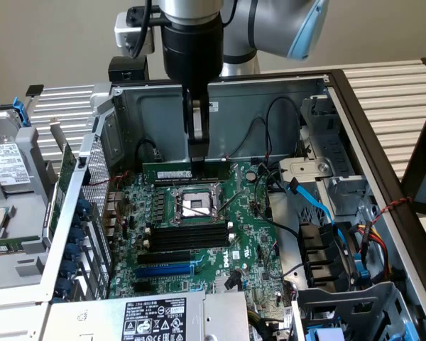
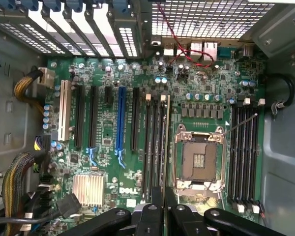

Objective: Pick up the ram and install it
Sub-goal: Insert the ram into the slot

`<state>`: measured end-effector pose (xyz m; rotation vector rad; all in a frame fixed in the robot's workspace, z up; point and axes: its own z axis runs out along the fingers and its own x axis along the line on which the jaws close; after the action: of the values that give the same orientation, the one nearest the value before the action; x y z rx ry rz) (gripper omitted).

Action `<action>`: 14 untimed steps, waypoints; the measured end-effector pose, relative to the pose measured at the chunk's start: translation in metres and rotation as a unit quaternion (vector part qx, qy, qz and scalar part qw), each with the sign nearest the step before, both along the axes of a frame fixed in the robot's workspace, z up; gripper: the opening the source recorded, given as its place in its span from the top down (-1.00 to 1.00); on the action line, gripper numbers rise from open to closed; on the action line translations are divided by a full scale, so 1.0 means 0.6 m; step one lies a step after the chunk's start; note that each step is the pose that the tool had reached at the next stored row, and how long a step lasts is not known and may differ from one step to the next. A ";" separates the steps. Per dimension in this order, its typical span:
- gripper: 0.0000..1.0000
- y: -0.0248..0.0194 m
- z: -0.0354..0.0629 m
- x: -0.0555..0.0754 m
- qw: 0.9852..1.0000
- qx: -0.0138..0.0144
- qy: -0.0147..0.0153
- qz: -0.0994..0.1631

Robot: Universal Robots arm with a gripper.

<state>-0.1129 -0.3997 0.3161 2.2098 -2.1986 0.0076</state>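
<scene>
The ram (image 1: 167, 171) is a long thin green stick with a white label. It hangs level inside the open computer case, with my gripper (image 1: 197, 162) shut on its middle from above. It is over the green motherboard (image 1: 248, 241), near the CPU socket (image 1: 194, 206) and the black memory slots (image 1: 181, 238). In the wrist view my gripper (image 2: 163, 209) points down at the board. The ram's thin edge (image 2: 166, 147) runs along the memory slots (image 2: 152, 147) beside the CPU socket (image 2: 199, 160). A second set of memory slots (image 2: 243, 157) lies on the socket's other side.
Metal case walls (image 1: 163, 114) surround the board. Blue cables (image 1: 314, 202) and drive bays stand at the exterior view's right, and a labelled power supply (image 1: 153, 320) at the front. On the board are a blue expansion slot (image 2: 120, 118), a heatsink (image 2: 87, 189) and cable bundles (image 2: 19, 179).
</scene>
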 end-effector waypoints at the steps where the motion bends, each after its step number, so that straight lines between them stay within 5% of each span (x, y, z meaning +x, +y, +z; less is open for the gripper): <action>1: 0.73 -0.0012 -0.003 0.000 1.000 0.000 0.000 0.000; 10: 0.73 -0.0027 -0.030 0.000 1.000 -0.001 -0.001 0.000; 14: 0.73 -0.0027 -0.037 0.000 1.000 -0.007 -0.001 0.000</action>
<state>-0.1131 -0.4013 0.2940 2.2032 -2.1923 0.0255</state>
